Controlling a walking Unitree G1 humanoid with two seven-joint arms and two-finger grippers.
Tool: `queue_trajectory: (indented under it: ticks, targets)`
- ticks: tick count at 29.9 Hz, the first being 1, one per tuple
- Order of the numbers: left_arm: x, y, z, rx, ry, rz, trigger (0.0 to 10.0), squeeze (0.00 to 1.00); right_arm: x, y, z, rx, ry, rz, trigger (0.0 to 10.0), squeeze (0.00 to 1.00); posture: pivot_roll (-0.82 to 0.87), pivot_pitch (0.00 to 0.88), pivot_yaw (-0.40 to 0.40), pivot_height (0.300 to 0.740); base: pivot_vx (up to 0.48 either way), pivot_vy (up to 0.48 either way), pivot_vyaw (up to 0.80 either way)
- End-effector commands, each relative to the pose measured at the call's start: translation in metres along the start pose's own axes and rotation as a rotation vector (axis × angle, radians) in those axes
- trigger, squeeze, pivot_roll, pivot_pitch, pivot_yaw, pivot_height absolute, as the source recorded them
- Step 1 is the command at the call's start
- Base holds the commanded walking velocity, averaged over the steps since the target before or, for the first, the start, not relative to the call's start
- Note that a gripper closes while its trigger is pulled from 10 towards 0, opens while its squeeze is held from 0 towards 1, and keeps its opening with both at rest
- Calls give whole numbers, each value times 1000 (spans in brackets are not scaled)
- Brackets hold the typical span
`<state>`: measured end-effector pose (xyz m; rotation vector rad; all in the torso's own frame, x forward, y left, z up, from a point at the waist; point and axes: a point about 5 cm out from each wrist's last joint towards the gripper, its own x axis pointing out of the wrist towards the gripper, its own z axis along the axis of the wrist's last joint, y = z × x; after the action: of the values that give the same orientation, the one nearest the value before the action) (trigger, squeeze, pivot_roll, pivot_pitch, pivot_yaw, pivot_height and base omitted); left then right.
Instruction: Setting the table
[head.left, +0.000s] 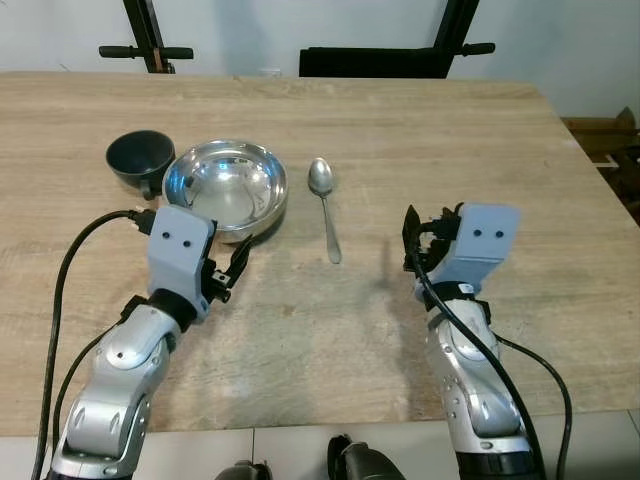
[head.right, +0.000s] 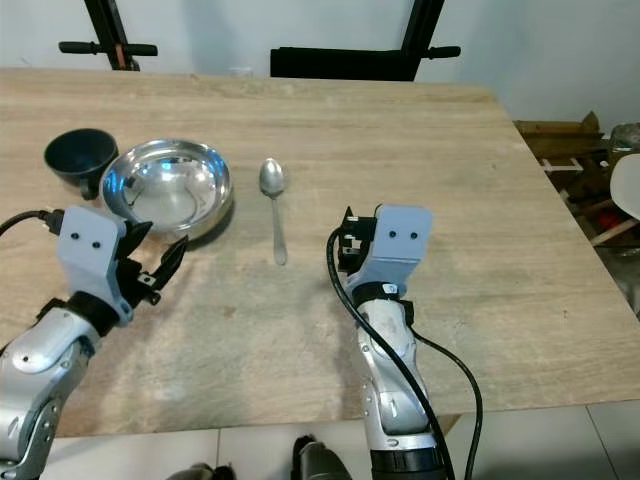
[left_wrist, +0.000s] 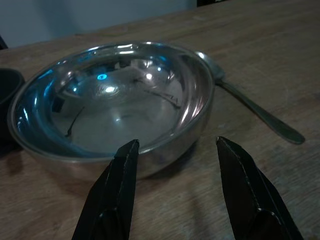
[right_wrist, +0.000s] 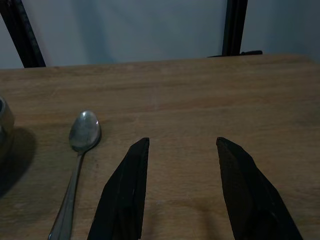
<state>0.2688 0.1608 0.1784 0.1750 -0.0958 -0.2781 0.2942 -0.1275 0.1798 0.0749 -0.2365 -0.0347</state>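
Observation:
A shiny steel bowl (head.left: 225, 188) stands on the wooden table (head.left: 450, 130), left of centre. A dark cup (head.left: 140, 160) touches its left side. To the bowl's right, a metal spoon (head.left: 325, 205) lies with its handle toward me. My left gripper (head.right: 155, 245) hovers open just in front of the bowl's near rim (left_wrist: 150, 145), holding nothing. My right gripper (head.left: 422, 225) is open and empty over bare wood, right of the spoon's handle (right_wrist: 67, 210) and pointing toward the far edge.
A black chair back (head.left: 375, 62) and black stand legs (head.left: 148, 40) line the table's far edge. Wooden clutter (head.right: 575, 150) sits on the floor past the right edge. The table's right half is bare wood. A black cable (head.left: 70, 260) loops from my left wrist.

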Motion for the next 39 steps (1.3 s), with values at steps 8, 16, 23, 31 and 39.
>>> queue_trajectory:
  ticks: [8, 16, 23, 31, 39]
  targets:
    - [-1, -4, -2, -5, -3, 13, 10000, 0, 0, 0, -3, -4, 23, 7, 10000, 0, -72, 92, 24, 740, 0, 0, 0]
    - [-1, -4, -2, -8, -3, 13, 10000, 0, -1, -1, -5, 0, 37, 6, 10000, 0, -70, 94, 24, 740, -221, 0, 0]
    - [-1, -4, -2, -10, -3, 14, 10000, 0, -1, -1, -7, 1, 43, 7, 10000, 0, -71, 97, 25, 740, -311, 0, 0]
    - [-1, -4, -2, -9, 0, 10, 10000, 0, -2, -1, -8, 1, 49, 2, 10000, 0, -71, 99, 29, 740, -309, 0, 0]
    - [-1, -4, -2, -11, 1, 8, 10000, 0, -3, -1, -8, 2, 52, 1, 10000, 0, -73, 102, 30, 740, -309, 0, 0]
